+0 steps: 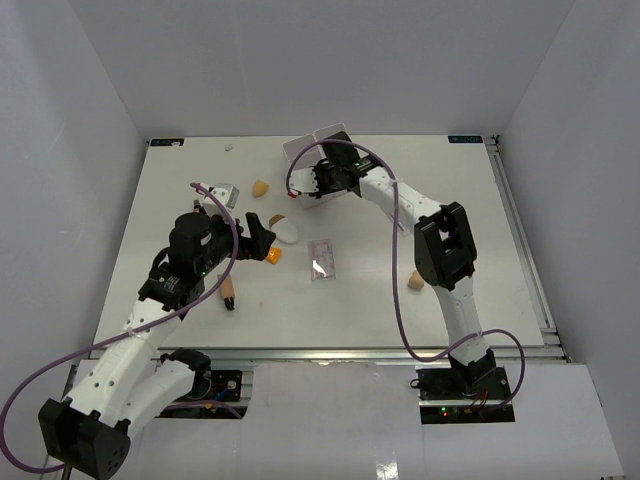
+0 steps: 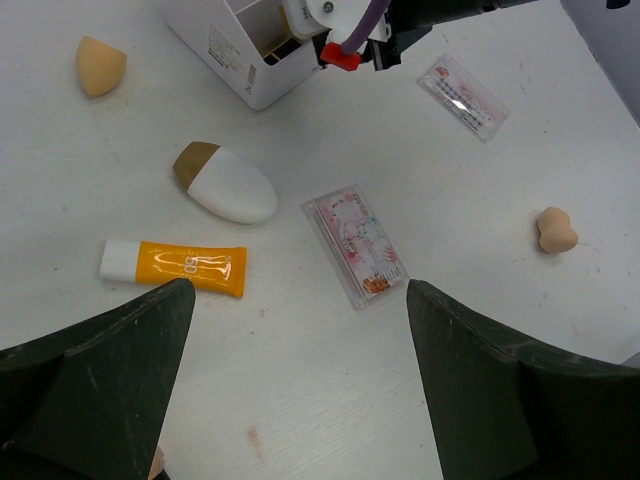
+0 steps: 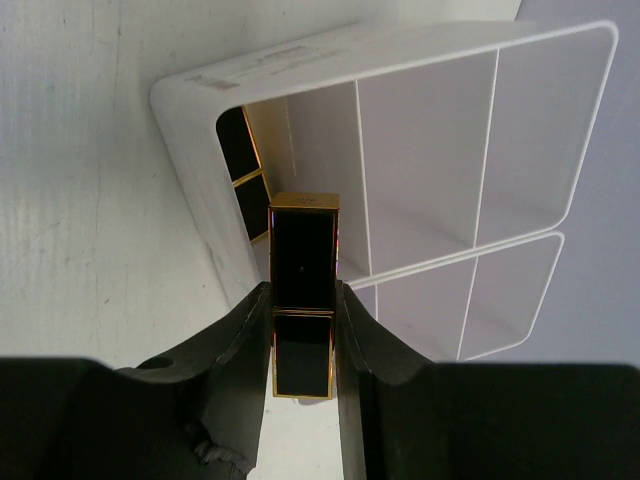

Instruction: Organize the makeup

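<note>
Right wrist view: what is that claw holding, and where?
A black-gold lipstick, pinched by its sides on the half nearer the wrist, in the right gripper; the left gripper holds nothing.

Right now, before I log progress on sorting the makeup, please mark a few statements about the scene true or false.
1. The right tool grips a black-and-gold lipstick. True.
2. The left tool holds the orange tube. False: it is open and empty, and the tube lies on the table.
3. A second lipstick is already inside the white box. True.
4. The pink palette is in the box. False: it lies on the table.
</note>
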You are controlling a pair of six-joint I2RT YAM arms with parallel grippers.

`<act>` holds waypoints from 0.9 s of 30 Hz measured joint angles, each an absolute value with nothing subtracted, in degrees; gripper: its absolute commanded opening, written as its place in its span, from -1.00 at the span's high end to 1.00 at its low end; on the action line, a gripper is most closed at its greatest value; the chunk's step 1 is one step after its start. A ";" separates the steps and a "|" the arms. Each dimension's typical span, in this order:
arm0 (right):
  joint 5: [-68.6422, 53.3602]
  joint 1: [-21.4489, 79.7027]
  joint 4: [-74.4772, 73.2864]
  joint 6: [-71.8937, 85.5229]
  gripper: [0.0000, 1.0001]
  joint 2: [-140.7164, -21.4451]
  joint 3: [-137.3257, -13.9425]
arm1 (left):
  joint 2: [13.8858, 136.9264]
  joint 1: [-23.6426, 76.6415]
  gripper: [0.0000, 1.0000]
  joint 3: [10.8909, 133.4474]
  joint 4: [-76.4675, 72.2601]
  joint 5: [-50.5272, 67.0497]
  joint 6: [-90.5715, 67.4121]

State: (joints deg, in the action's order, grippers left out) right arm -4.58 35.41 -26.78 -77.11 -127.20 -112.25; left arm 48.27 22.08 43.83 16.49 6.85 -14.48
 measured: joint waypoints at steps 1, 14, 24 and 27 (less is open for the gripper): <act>-4.44 35.62 -26.46 -77.40 0.49 -127.44 -112.41 | 48.27 22.07 -0.96 43.83 16.49 6.85 -14.48; -3.65 37.91 -22.74 -77.57 -0.11 -129.60 -113.39 | 48.27 21.76 -0.96 43.83 16.47 6.85 -14.48; -3.59 37.42 -22.94 -70.75 -0.11 -128.37 -112.17 | 48.28 21.47 -0.96 43.63 16.16 7.07 -14.47; -8.61 36.12 -25.64 -64.42 -0.11 -122.04 -107.40 | 48.47 21.47 -0.96 43.36 15.76 8.23 -14.48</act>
State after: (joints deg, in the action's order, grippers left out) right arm -8.61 36.12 -25.64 -64.42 -122.04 -107.40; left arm 48.47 21.47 43.36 15.76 8.23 -14.48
